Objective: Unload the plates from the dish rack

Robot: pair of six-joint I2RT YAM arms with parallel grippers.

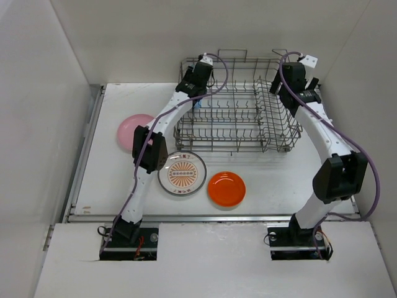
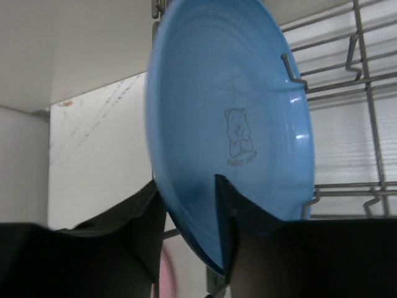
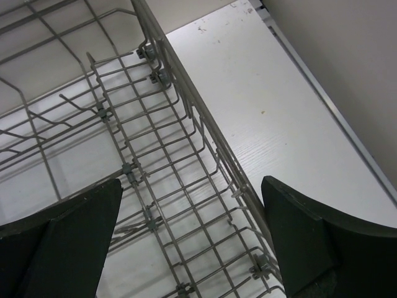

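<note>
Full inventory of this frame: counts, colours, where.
rack: 1, grey wire, far middle of table
blue plate: 1, blue, upright at rack's left end
pink plate: 1, pink, on table left of rack
patterned plate: 1, white and orange, on table before rack
orange plate: 1, orange, right of patterned plate
table: 1, white
left gripper: 1, black, shut on blue plate's rim
right gripper: 1, black, open, above rack's right wall

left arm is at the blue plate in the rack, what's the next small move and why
Probably let go of the blue plate and leave it in the dish rack. The left jaws look pinched on its rim, and it stands on edge among the wire tines, so it should stay up without the gripper.
</note>
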